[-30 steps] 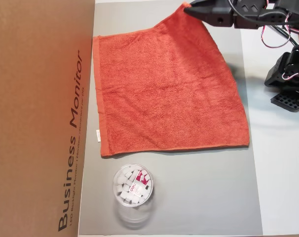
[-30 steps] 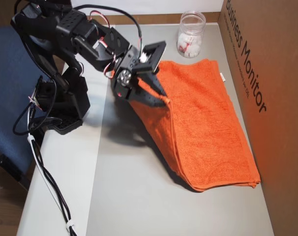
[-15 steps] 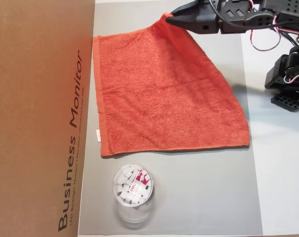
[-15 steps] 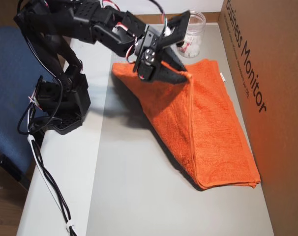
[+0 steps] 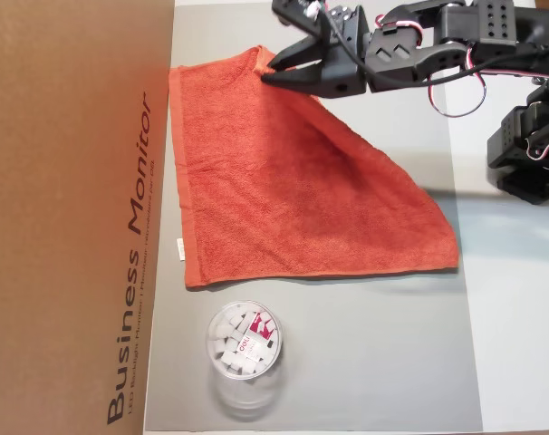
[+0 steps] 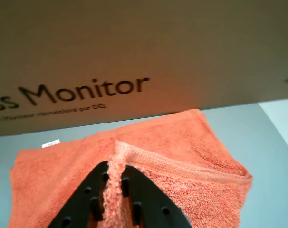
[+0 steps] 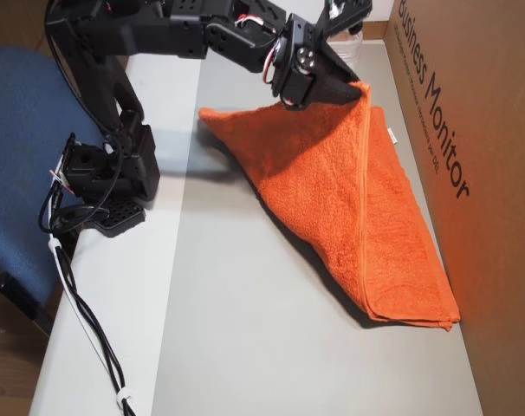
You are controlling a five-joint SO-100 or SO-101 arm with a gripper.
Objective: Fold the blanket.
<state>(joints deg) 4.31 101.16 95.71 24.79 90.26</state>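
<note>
The blanket (image 5: 293,199) is an orange-red terry towel spread on the grey mat, with a small white tag (image 5: 178,248) at its left hem. My gripper (image 5: 267,71) is shut on one corner of it and holds that corner raised over the towel's top-left part. In an overhead view the gripper (image 7: 359,89) carries the lifted corner close to the cardboard box, and the cloth drapes down diagonally to the mat. In the wrist view the black fingers (image 6: 94,199) pinch the hemmed corner of the blanket (image 6: 191,190), with the tag (image 6: 51,143) beyond.
A tall brown cardboard box (image 5: 75,217) printed "Business Monitor" walls one side of the mat. A clear round tub (image 5: 244,343) of white pieces stands near the towel's edge, also seen as the tub (image 7: 347,45). The arm's base (image 7: 106,186) sits on the white table beside a blue chair (image 7: 16,165).
My gripper has carried the pinched corner across the towel toward the cardboard box, leftward in one overhead view. The lifted cloth now folds over more of the towel.
</note>
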